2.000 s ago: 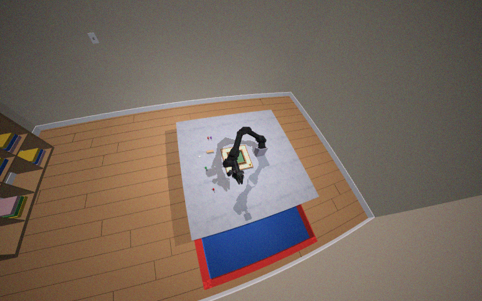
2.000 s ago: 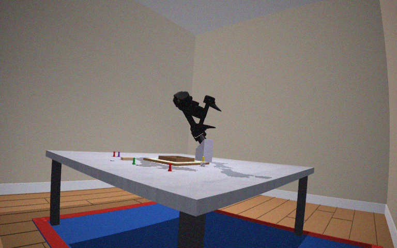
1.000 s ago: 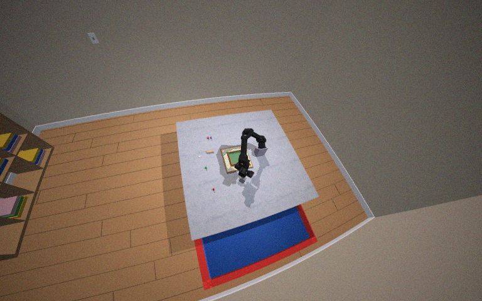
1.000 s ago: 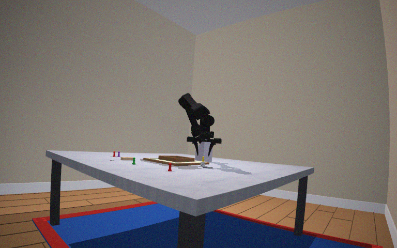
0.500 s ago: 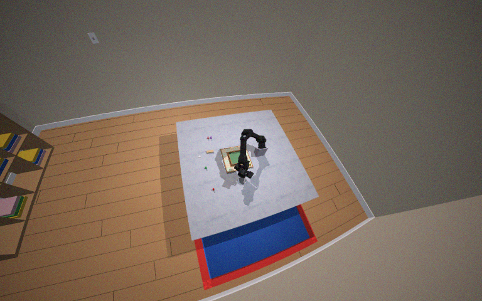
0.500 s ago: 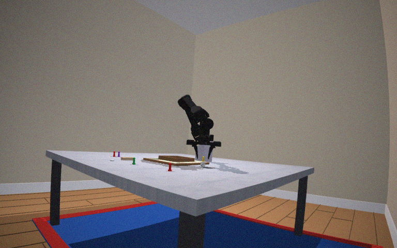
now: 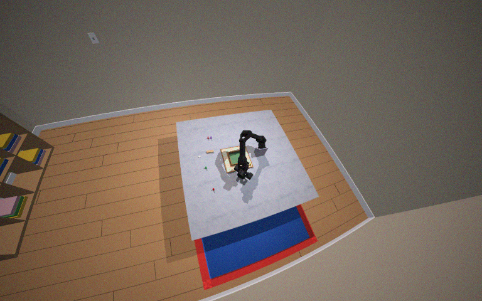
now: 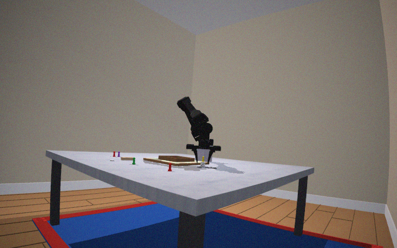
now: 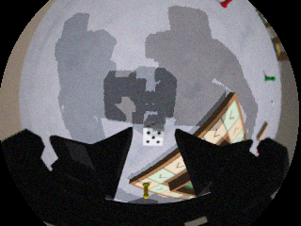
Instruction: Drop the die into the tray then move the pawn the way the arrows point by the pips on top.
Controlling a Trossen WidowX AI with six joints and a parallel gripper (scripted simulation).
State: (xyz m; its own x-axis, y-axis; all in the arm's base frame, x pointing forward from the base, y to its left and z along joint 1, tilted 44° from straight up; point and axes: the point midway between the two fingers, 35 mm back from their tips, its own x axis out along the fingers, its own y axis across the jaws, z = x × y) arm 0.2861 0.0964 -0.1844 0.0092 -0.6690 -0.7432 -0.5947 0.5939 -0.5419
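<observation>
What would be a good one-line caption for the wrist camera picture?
Open gripper poised above the white die on the table, beside the board corner with its yellow pawn.

A red pawn [image 8: 169,167], a green pawn [image 8: 133,160] and a small wooden block [image 8: 126,158] are seen well apart on the grey table [image 8: 164,187].

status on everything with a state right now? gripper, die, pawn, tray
gripper: open, holding nothing, poised above the die
die: lying on the table, off the board, between the fingertips in the wrist view, not gripped
yellow pawn: upright on a board square
dice tray: no die in it
</observation>
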